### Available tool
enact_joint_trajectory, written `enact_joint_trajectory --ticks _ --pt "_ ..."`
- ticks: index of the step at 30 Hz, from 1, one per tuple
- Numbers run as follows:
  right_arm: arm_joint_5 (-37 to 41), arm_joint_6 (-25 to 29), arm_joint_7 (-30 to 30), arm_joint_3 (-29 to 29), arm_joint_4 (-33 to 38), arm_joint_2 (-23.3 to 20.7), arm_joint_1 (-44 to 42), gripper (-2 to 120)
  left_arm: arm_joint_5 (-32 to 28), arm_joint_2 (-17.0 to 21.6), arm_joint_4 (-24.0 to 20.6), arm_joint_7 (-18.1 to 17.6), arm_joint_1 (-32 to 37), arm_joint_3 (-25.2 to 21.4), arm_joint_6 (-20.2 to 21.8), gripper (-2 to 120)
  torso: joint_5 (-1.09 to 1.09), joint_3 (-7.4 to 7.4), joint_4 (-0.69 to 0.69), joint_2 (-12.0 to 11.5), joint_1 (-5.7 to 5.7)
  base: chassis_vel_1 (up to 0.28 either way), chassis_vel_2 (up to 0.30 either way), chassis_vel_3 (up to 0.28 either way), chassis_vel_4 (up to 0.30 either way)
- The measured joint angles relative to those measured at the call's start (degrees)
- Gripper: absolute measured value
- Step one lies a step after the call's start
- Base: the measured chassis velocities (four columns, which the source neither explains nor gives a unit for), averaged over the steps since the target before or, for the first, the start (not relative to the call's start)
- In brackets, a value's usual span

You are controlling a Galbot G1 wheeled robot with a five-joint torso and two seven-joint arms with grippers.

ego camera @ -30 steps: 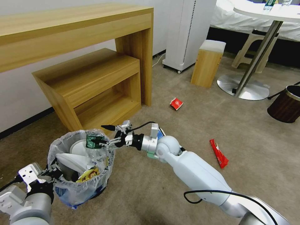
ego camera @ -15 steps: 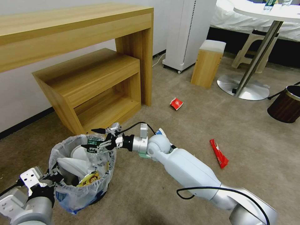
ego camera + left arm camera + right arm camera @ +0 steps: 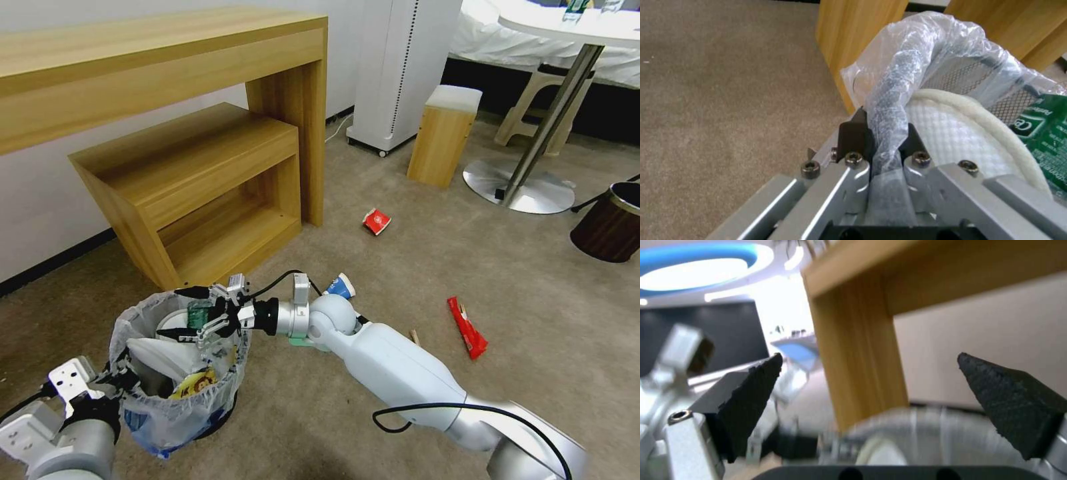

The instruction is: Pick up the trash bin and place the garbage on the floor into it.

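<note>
The trash bin (image 3: 175,390) stands on the floor (image 3: 373,413) at the lower left, lined with a crinkly plastic bag. My left gripper (image 3: 119,385) is shut on its near rim, and the left wrist view shows the gripper (image 3: 882,130) pinching the bagged rim (image 3: 902,76). My right gripper (image 3: 179,313) hangs open over the bin's mouth, and in its own wrist view the gripper (image 3: 869,373) holds nothing. Inside lie a white slipper (image 3: 157,350), a green-labelled bottle (image 3: 198,313) and a yellow wrapper (image 3: 190,385). On the carpet lie a red cup (image 3: 377,221), a blue cup (image 3: 341,287), a red wrapper (image 3: 467,327) and a wooden stick (image 3: 415,335).
A wooden desk (image 3: 160,73) with a low shelf unit (image 3: 200,187) stands right behind the bin. Farther back are a white appliance (image 3: 400,67), a wooden box stool (image 3: 443,133) and a round table base (image 3: 520,183). A brown bin (image 3: 610,223) sits at the right edge.
My right gripper has moved left and higher over the bin and has let go of the green-labelled bottle, which now sits inside. The left gripper keeps its hold on the rim.
</note>
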Motion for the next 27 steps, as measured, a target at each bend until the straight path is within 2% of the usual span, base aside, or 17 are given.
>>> enact_joint_trajectory --ticks 2,7,10,12,13,14,16,18,20,21,22,25,26,27 --pt "1.01 2.52 0.45 2.86 0.98 -0.52 -0.34 100 -0.24 0.09 0.0 0.01 -0.11 -0.05 0.0 3 0.0 0.0 0.01 0.0 0.0 0.0 0.0 0.0 0.0" --pt "1.33 2.76 3.77 7.35 4.22 -2.72 -1.64 100 -1.3 0.56 0.0 0.01 -0.38 -0.49 0.0 3 0.0 0.0 0.01 0.0 0.0 0.0 0.0 0.0 0.0" --pt "-2.01 1.6 12.48 14.47 11.55 -6.91 -5.45 100 -3.13 1.2 0.0 -0.33 -1.24 -0.84 0.16 3 0.01 0.0 0.0 0.0 0.0 0.0 0.0 0.0 0.0" --pt "-3.18 1.59 14.81 16.2 13.16 -8.11 -6.46 100 -3.65 1.3 0.0 -0.43 -1.49 -0.85 0.24 3 0.02 0.0 0.01 0.0 0.0 0.0 0.0 0.0 0.0" --pt "-4.81 2.2 19.46 20.32 16.6 -11.21 -9.34 100 -4.84 1.44 0.01 -0.65 -2.0 -0.83 0.36 3 0.01 0.0 0.0 0.0 0.0 0.0 0.0 0.0 0.0" --pt "-4.81 2.2 19.46 20.32 16.6 -11.21 -9.34 100 -4.84 1.44 0.01 -0.65 -2.0 -0.83 0.36 3 0.01 0.0 0.0 0.0 0.0 0.0 0.0 0.0 0.0" --pt "-5.17 3.67 27.41 27.34 22.23 -16.18 -15.17 100 -6.37 1.51 0.0 -0.76 -2.84 -0.66 0.5 3 0.01 0.0 -0.02 0.0 0.0 0.0 0.0 0.0 0.0" --pt "-5.38 4.53 29.41 29.36 23.51 -17.13 -16.96 100 -6.55 1.51 0.0 -0.77 -3.04 -0.63 0.51 3 0.02 0.0 -0.03 0.0 0.0 0.0 0.0 0.0 0.0" --pt "-9.09 6.09 34.48 37.95 28.36 -19.39 -23.61 100 -6.89 1.51 0.0 -0.8 -3.68 -0.03 0.63 3 0.04 0.0 0.0 0.0 0.0 0.0 0.0 0.0 0.0" --pt "-11.68 6.21 35.74 42.52 30.5 -20.06 -26.71 100 -6.79 1.53 0.0 -0.9 -3.86 0.27 0.76 3 0.01 0.0 0.01 0.0 0.0 0.0 0.0 0.0 0.0" --pt "-11.68 6.21 35.74 42.52 30.5 -20.06 -26.71 100 -6.79 1.53 0.0 -0.9 -3.86 0.27 0.76 3 0.01 0.0 0.01 0.0 0.0 0.0 0.0 0.0 0.0" --pt "-17.74 6.43 37.04 52.83 34.71 -20.08 -34.37 100 -5.64 1.84 0.01 -0.99 -4.42 0.66 0.8 3 0.0 0.0 -0.01 0.0 0.0 0.0 0.0 0.0 0.0" --pt "-17.74 6.43 37.04 52.83 34.71 -20.08 -34.37 100 -5.64 1.84 0.01 -0.99 -4.42 0.66 0.8 3 0.0 0.0 -0.01 0.0 0.0 0.0 0.0 0.0 0.0" --pt "-19.0 6.48 37.26 55.91 35.87 -19.35 -37.11 100 -5.44 2.12 0.05 -0.89 -4.63 0.65 0.72 3 0.02 -0.01 -0.01 0.0 0.0 0.0 0.0 0.0 0.0"
